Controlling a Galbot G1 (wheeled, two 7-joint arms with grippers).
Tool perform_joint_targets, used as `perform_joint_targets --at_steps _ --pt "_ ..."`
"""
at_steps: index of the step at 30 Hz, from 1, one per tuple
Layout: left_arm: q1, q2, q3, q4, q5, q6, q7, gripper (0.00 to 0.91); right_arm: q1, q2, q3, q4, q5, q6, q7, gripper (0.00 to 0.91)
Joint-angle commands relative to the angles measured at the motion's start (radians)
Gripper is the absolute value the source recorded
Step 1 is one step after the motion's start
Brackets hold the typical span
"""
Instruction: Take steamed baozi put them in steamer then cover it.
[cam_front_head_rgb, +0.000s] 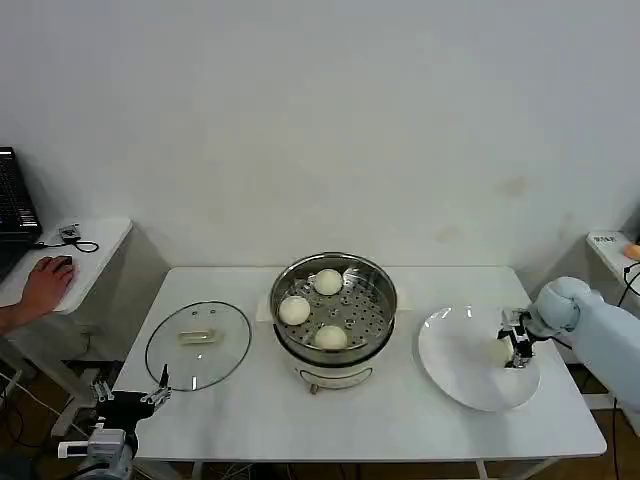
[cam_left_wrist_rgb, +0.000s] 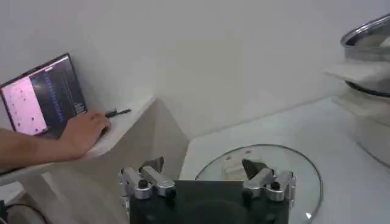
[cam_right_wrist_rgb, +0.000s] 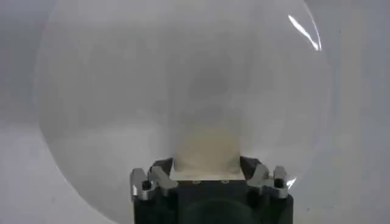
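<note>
Three small smooth cream-white steamed buns (cam_front_head_rgb: 294, 310) sit on the hole-dotted tray inside the round shiny stainless-steel steamer (cam_front_head_rgb: 378, 300), which I see at the middle of the white counter (cam_front_head_rgb: 400, 420). Starting from the left, my left pincer (cam_front_head_rgb: 158, 385) waits raised at the counter's near left corner, its fingers (cam_left_wrist_rgb: 253, 167) spread wide with nothing between them, just beside the round clear glass lid (cam_front_head_rgb: 198, 344) that lies flat on the counter. Past the steamer to the right lies the flat white plate (cam_front_head_rgb: 455, 370). Over its right part my right pincer (cam_front_head_rgb: 518, 352) points down, its two fingers (cam_right_wrist_rgb: 248, 168) closed against the sides of the fourth cream-white bun (cam_right_wrist_rgb: 206, 149), which rests on the plate.
</note>
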Motion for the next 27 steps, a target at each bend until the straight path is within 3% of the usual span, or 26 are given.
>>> perform_joint_targets --at_steps 1,8,18,22,27 --pt "0.000 -0.002 0.001 -0.003 0.000 -0.001 0.000 0.907 0.002 0.000 0.005 0.001 0.003 0.005 -0.008 0.645" --pt "0.000 0.001 0.001 -0.005 0.000 -0.001 0.000 0.907 0.054 -0.054 -0.018 0.107 0.043 -0.026 -0.014 0.645" --pt "-0.008 0.006 0.006 -0.011 -0.001 0.001 0.002 0.907 0.364 -0.157 -0.213 0.349 0.181 -0.120 -0.037 0.655" --pt "-0.009 0.006 0.009 -0.015 -0.001 0.001 0.002 0.907 0.495 -0.153 -0.303 0.411 0.265 -0.169 -0.030 0.655" --pt "-0.009 0.009 0.007 -0.016 0.000 0.004 0.003 0.907 0.644 -0.102 -0.449 0.502 0.404 -0.255 0.019 0.665"
